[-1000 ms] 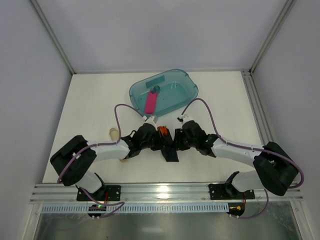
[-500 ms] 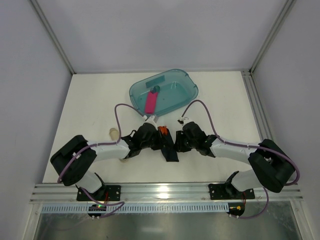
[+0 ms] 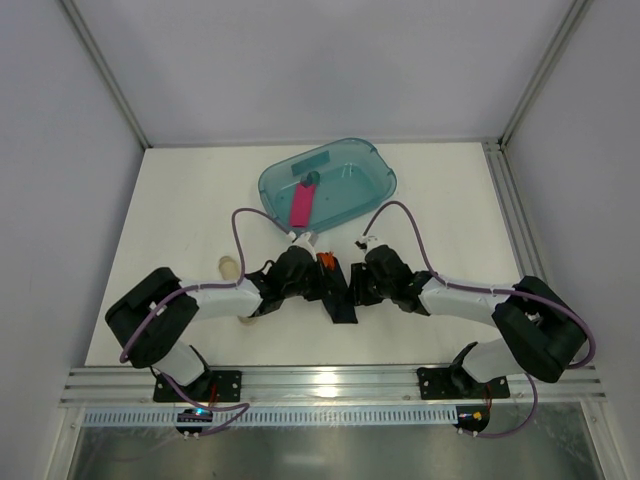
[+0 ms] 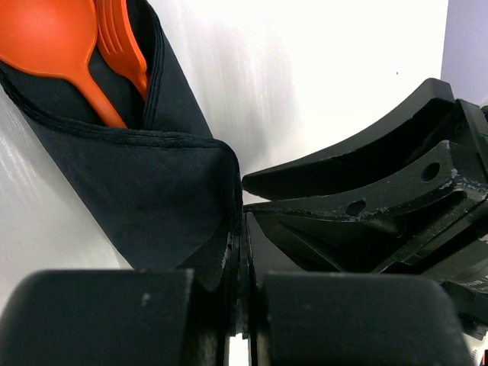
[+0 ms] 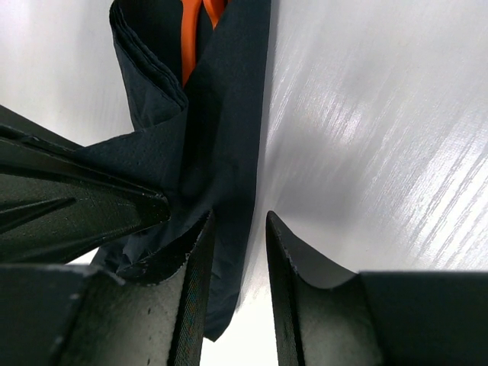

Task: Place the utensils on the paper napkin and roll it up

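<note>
Black paper napkin roll (image 3: 342,308), axis near-far.

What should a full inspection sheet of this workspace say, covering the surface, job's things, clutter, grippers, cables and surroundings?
Surface: white table, glossy.
Job's things: paper napkin partly rolled around orange utensils, spoon and fork ends sticking out.
Clutter: teal tub holding pink bar; beige tube left of the napkin.
Grippers: left gripper shut on the napkin's edge; right gripper open, astride the napkin.
Cables: purple cables loop off both wrists.
Surroundings: grey walls; metal rail in front.
</note>
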Available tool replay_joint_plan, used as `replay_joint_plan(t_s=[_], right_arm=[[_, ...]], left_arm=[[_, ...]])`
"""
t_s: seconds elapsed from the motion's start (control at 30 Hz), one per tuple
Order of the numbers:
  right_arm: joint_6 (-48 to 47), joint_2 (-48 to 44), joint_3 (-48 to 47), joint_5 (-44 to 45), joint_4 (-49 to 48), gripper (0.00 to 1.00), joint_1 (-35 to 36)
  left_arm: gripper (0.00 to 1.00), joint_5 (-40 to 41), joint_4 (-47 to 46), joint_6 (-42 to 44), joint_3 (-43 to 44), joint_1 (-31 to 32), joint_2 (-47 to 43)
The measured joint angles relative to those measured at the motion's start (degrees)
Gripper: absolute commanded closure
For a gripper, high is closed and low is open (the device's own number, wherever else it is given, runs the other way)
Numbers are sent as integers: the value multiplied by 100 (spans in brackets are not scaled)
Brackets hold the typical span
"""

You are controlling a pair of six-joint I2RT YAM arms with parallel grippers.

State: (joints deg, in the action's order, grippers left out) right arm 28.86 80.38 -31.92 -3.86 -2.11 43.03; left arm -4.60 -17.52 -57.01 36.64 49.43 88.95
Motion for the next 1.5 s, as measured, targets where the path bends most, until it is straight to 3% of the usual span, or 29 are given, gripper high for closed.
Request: replay_joint_plan(t_s=[0.33,0.63,1.2,1.37,1.5], right_arm=[[122,105,184,-236,-391,87,-2],[133,105,184,-243,-522,93,-2],[146,105,223,-28,-518,92,-55],[175,68,234,63,-448,75,-57],[282,-243,315,138,-236,70,-57]], left_arm=[[100,-103,-267,-2,24,2,39],[100,-251,-501,-11,87,9,343],[99,-321,-535,-81,319,11,638],[99,-321,-535,-105,319,11,658],[99,-317,-542,-107,319,11,660]])
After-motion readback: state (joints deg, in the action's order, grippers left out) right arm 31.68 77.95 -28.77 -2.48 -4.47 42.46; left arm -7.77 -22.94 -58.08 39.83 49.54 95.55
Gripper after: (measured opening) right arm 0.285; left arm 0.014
